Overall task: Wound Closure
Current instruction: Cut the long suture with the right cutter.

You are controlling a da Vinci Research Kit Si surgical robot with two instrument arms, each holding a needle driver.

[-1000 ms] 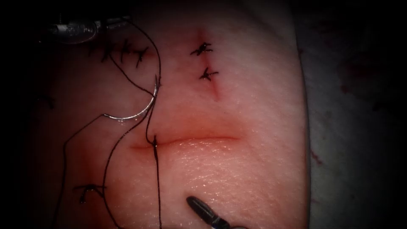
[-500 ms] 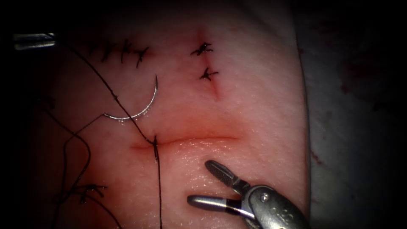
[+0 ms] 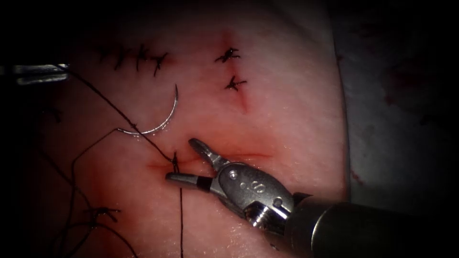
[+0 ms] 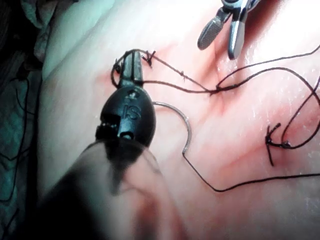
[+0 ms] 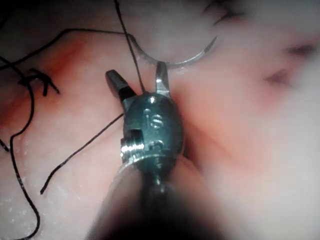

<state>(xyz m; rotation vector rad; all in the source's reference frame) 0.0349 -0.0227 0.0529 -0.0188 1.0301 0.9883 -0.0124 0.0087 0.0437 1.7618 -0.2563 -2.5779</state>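
A: What is held by the right tool (image 3: 184, 161)?

B: Nothing. Its jaws are spread wide over the left end of the cut (image 3: 224, 156), one to each side of the thread (image 3: 180, 210) where the thread enters the tissue (image 3: 287, 110). The thread is seen between the two jaws in the right wrist view too, with no jaw closed on it.

A: And the left tool (image 3: 43, 72)?

B: It is seen at the far left, with its jaws closed on the thread; a taut strand is run from it down to the stitch at the cut.

A: Where is the needle (image 3: 155, 119)?

B: It is lying free on the tissue on the far side of the cut, to the left, held by neither tool and not driven in. Its point is turned to the far side, and the thread is attached at its other end.

A: Anything else?

B: Finished stitches (image 3: 232, 69) are seen farther off.
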